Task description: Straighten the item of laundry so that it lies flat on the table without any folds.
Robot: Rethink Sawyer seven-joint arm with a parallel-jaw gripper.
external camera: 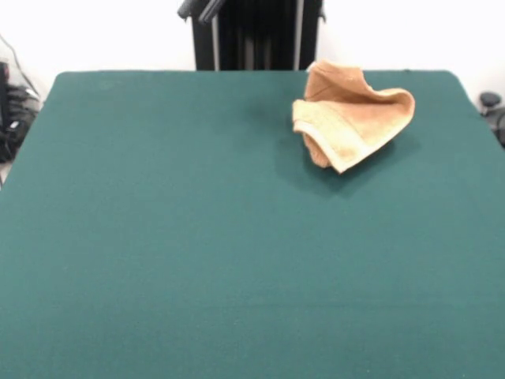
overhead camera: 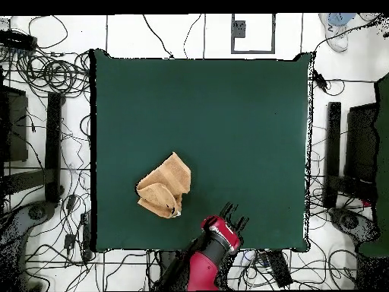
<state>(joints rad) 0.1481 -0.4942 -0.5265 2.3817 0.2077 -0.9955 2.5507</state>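
Note:
The golden-tan towel (external camera: 351, 118) lies crumpled on the dark green table (external camera: 197, 237), bunched and folded over itself with one part standing up. It sits near the table's far right corner in the front view, close to the robot's side. In the overhead view the towel (overhead camera: 163, 190) is at the lower left of the table (overhead camera: 228, 114). My gripper (overhead camera: 233, 215) hangs at the end of the red arm over the table's edge by the base, to the right of the towel and apart from it. It holds nothing that I can see.
The black pedestal (external camera: 252, 35) stands behind the table's far edge. Cables (overhead camera: 53, 76) and dark equipment (overhead camera: 357, 152) lie on the floor on both sides of the table.

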